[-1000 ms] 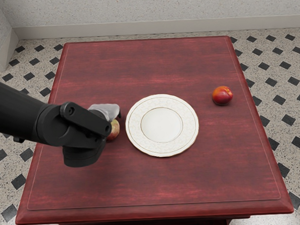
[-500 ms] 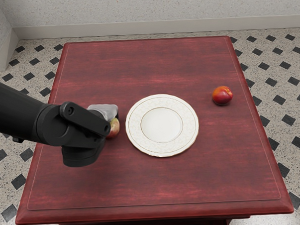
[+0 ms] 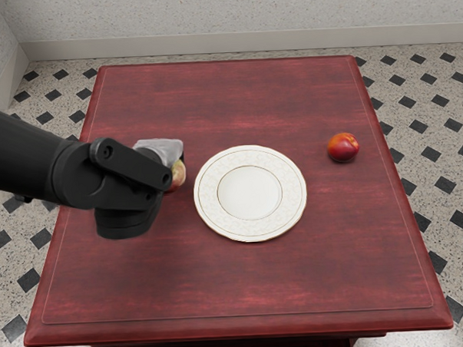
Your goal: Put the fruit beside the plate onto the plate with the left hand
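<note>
So the left arm (image 3: pixel 54 170) comes in from the left edge, and its bulky black wrist blocks a lot of the left hand (image 3: pixel 158 152). From what you can see, the grey fingers (image 3: pixel 167 149) are curled down over the small fruit (image 3: pixel 178 174), holding it from above. Only a yellowish-red sliver of it peeks out under them. That fruit sits just off the left rim of the plate (image 3: pixel 205 194), not over it, and I honestly can't tell if it's touching the tabletop (image 3: pixel 236 104) or slightly off it. The plate itself is white with a pale patterned rim, roughly mid-table. There's also a red fruit (image 3: pixel 342 147) sitting by itself on the right side, well apart from the plate.
</note>
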Available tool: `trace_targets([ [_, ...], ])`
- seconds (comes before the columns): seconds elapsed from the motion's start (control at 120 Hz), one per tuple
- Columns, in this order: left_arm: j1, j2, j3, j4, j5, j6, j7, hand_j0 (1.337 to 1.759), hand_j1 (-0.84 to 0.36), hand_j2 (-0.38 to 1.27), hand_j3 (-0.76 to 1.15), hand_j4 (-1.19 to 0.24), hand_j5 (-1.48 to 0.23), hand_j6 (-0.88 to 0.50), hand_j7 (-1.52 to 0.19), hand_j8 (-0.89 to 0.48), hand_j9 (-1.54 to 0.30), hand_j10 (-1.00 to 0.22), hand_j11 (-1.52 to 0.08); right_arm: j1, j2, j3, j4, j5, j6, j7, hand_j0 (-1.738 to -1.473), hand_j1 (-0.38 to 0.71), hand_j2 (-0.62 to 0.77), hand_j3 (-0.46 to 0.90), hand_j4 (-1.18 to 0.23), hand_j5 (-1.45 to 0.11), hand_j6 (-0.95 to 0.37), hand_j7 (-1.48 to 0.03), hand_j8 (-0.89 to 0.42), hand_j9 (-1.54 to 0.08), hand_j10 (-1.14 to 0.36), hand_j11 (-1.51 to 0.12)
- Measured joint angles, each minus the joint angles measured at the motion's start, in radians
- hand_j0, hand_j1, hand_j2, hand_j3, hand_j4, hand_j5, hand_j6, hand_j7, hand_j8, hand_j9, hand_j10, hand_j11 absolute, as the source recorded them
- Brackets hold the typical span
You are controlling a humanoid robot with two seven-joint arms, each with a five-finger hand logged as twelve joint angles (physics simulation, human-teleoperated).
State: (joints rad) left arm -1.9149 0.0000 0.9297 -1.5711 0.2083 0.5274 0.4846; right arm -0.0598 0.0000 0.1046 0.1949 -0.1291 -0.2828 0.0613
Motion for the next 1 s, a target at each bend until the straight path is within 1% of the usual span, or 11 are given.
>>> trace_targets([
  [0.033,-0.012,0.0,-0.001,-0.001,-0.001,0.0,0.0,1.648,-0.26,0.22,0.0,-0.23,-0.97,-0.17,-0.95,-0.28,-0.93,-0.67,-0.93,0.0,0.0,0.0,0.0,0.0,0.0,0.0,-1.658,-0.31,-0.01,0.0,-0.04,-0.05,-0.04,-0.05,-0.04,-0.05,-0.04,-0.05],
  [0.133,-0.037,0.0,-0.009,-0.003,-0.002,-0.002,0.0,1.648,-0.27,0.23,0.0,-0.23,-0.97,-0.17,-0.95,-0.27,-0.94,-0.67,-0.94,0.0,0.0,0.0,0.0,0.0,0.0,0.0,-1.658,-0.31,-0.01,0.0,-0.04,-0.05,-0.04,-0.05,-0.04,-0.05,-0.04,-0.05],
  [0.317,-0.051,0.0,-0.067,-0.004,-0.007,-0.047,-0.001,1.648,-0.27,0.22,0.0,-0.23,-0.97,-0.16,-0.95,-0.27,-0.94,-0.67,-0.94,0.0,0.0,0.0,0.0,0.0,0.0,0.0,-1.658,-0.31,-0.01,0.0,-0.04,-0.05,-0.04,-0.05,-0.04,-0.05,-0.04,-0.05],
  [0.533,-0.052,0.0,-0.159,-0.003,-0.018,-0.086,-0.006,1.649,-0.25,0.23,0.0,-0.24,-0.97,-0.18,-0.95,-0.29,-0.93,-0.67,-0.93,0.0,0.0,0.0,0.0,0.0,0.0,0.0,-1.658,-0.31,-0.01,0.0,-0.04,-0.05,-0.04,-0.05,-0.04,-0.05,-0.04,-0.05],
  [0.608,-0.044,0.0,-0.189,-0.002,-0.018,-0.09,-0.007,1.649,-0.25,0.22,0.0,-0.24,-0.97,-0.18,-0.94,-0.29,-0.92,-0.66,-0.92,0.0,0.0,0.0,0.0,0.0,0.0,0.0,-1.658,-0.31,-0.01,0.0,-0.04,-0.05,-0.04,-0.05,-0.04,-0.05,-0.04,-0.05],
  [0.642,-0.039,0.0,-0.203,-0.001,-0.019,-0.092,-0.008,1.649,-0.25,0.24,0.0,-0.24,-0.97,-0.18,-0.94,-0.3,-0.92,-0.66,-0.92,0.0,0.0,0.0,0.0,0.0,0.0,0.0,-1.658,-0.31,-0.01,0.0,-0.04,-0.05,-0.04,-0.05,-0.04,-0.05,-0.04,-0.05],
  [0.783,-0.032,0.0,-0.254,0.0,-0.018,-0.094,-0.01,1.65,-0.24,0.21,0.0,-0.25,-0.97,-0.19,-0.94,-0.3,-0.92,-0.66,-0.92,0.0,0.0,0.0,0.0,0.0,0.0,0.0,-1.658,-0.31,-0.01,0.0,-0.04,-0.05,-0.04,-0.05,-0.04,-0.05,-0.04,-0.05],
  [0.808,-0.026,0.0,-0.261,0.001,-0.017,-0.094,-0.01,1.649,-0.24,0.19,0.0,-0.25,-0.97,-0.19,-0.94,-0.3,-0.92,-0.66,-0.92,0.0,0.0,0.0,0.0,0.0,0.0,0.0,-1.658,-0.31,-0.01,0.0,-0.04,-0.05,-0.04,-0.05,-0.04,-0.05,-0.04,-0.05],
  [0.858,-0.01,0.0,-0.274,0.005,-0.014,-0.094,-0.01,1.649,-0.24,0.2,0.0,-0.24,-0.96,-0.19,-0.94,-0.31,-0.92,-0.66,-0.92,0.0,0.0,0.0,0.0,0.0,0.0,0.0,-1.658,-0.31,-0.01,0.0,-0.04,-0.05,-0.04,-0.05,-0.04,-0.05,-0.04,-0.05],
  [0.967,0.003,0.0,-0.298,0.014,-0.01,-0.093,-0.023,1.649,-0.24,0.21,0.0,-0.25,-0.96,-0.19,-0.94,-0.31,-0.92,-0.66,-0.92,0.0,0.0,0.0,0.0,0.0,0.0,0.0,-1.658,-0.31,-0.01,0.0,-0.04,-0.05,-0.04,-0.05,-0.04,-0.05,-0.04,-0.05],
  [1.0,0.009,0.0,-0.305,0.016,-0.008,-0.093,-0.027,1.649,-0.24,0.19,0.0,-0.24,-0.96,-0.19,-0.94,-0.3,-0.92,-0.66,-0.92,0.0,0.0,0.0,0.0,0.0,0.0,0.0,-1.658,-0.31,-0.01,0.0,-0.04,-0.05,-0.04,-0.05,-0.04,-0.05,-0.04,-0.05],
])
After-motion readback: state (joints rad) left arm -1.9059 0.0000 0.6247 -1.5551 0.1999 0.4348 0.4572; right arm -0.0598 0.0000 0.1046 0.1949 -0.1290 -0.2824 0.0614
